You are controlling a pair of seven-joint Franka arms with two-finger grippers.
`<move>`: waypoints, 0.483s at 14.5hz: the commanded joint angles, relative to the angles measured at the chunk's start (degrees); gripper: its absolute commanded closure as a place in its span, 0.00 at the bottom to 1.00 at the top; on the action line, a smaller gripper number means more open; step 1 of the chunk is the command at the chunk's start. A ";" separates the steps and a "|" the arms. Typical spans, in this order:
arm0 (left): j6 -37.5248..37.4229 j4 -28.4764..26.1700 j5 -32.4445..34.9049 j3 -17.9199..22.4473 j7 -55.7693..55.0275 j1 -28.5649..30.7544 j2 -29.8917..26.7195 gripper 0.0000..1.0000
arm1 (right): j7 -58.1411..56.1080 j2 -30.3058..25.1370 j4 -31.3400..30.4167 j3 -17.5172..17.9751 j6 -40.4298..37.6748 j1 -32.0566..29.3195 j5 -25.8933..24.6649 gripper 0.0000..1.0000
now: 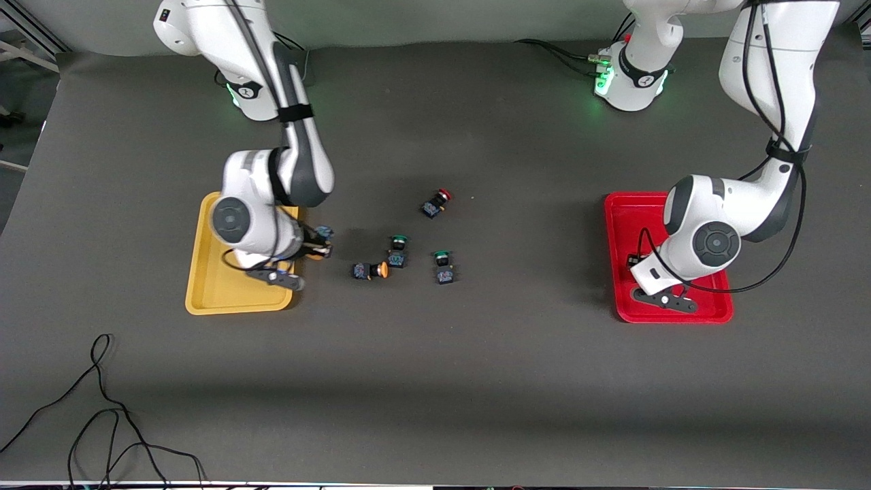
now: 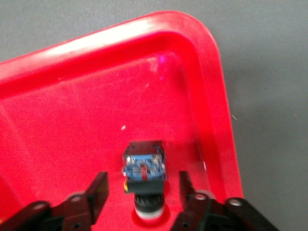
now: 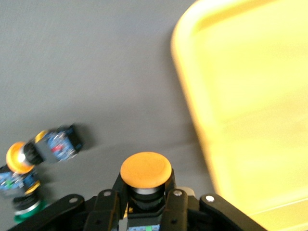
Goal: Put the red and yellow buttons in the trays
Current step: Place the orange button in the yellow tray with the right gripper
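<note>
My right gripper (image 1: 316,249) is shut on a yellow-capped button (image 3: 146,169) and holds it above the cloth, just beside the yellow tray (image 1: 204,299) at its rim toward the table's middle; the tray also shows in the right wrist view (image 3: 250,96). My left gripper (image 2: 143,183) is open, low inside the red tray (image 1: 620,204), its fingers (image 2: 98,188) on either side of a button (image 2: 144,166) lying on the tray floor (image 2: 72,96), apart from it. A second yellow button (image 1: 371,270) and a red-capped button (image 1: 436,203) lie on the cloth mid-table.
Two green-capped buttons (image 1: 398,250) (image 1: 444,267) stand among the loose ones mid-table. Black cables (image 1: 102,408) lie on the cloth at the right arm's end, near the front camera. The left arm's body covers much of the red tray in the front view.
</note>
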 commanded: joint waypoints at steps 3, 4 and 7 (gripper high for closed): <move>-15.18 5.09 -4.61 -0.18 -6.46 -4.61 -8.29 0.00 | -16.53 -4.61 -0.42 3.75 -1.60 -16.61 -5.64 1.00; -18.87 7.81 -4.70 -0.18 -11.20 -7.07 -8.73 0.00 | -19.35 -4.44 -0.33 5.86 -1.17 -20.65 -5.82 1.00; -26.01 14.59 -8.72 -1.58 -26.22 -13.92 -8.56 0.00 | -23.24 -3.74 -0.41 14.28 2.51 -30.07 -5.82 1.00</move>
